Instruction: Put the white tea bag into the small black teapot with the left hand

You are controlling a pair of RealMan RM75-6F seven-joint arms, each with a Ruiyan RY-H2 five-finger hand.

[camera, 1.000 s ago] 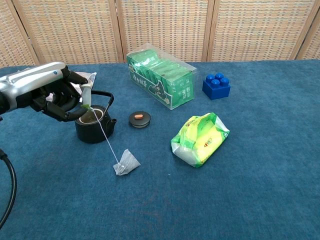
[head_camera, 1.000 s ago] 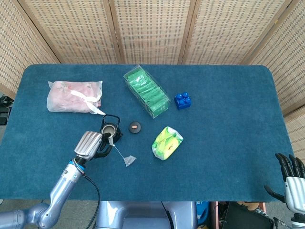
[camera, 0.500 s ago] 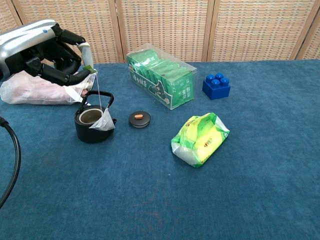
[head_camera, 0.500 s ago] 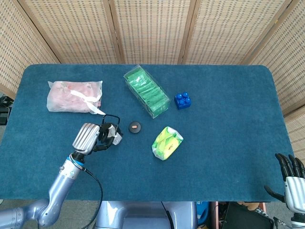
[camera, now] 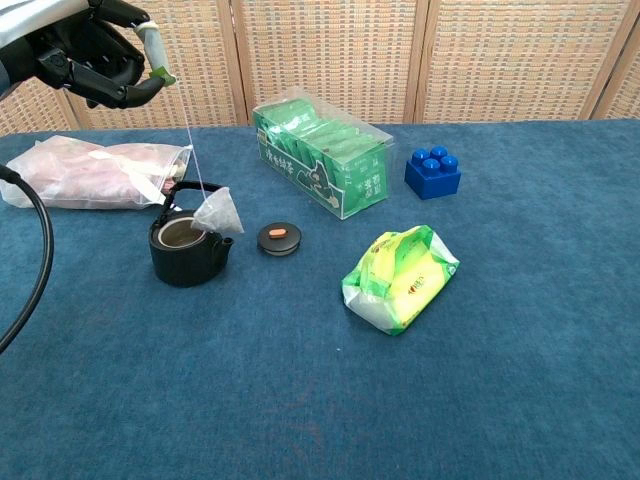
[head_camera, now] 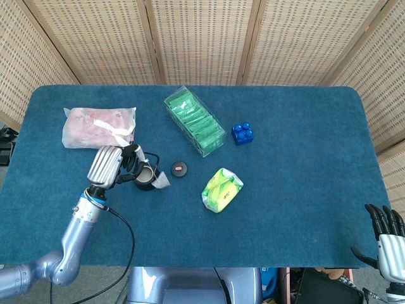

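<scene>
My left hand (camera: pixel 95 55) (head_camera: pixel 111 166) is raised above the table's left side and pinches the green tag of the tea bag's string. The white tea bag (camera: pixel 219 211) (head_camera: pixel 161 182) dangles on that string, just above and to the right of the small black teapot (camera: pixel 185 246) (head_camera: pixel 145 177). The teapot stands open, its handle up. Its round lid (camera: pixel 279 238) (head_camera: pixel 180 168) lies on the cloth to its right. My right hand (head_camera: pixel 387 237) shows only at the bottom right corner of the head view, fingers spread, holding nothing.
A pink bag in clear wrap (camera: pixel 90 170) lies behind the teapot at the left. A clear box of green tea packets (camera: pixel 325 155), a blue brick (camera: pixel 433 172) and a green-yellow snack pouch (camera: pixel 400 277) sit further right on the blue tablecloth (camera: pixel 500 380).
My left hand has risen and lifted the tea bag off the cloth by its string. The bag now swings beside the teapot's mouth, higher than before.
</scene>
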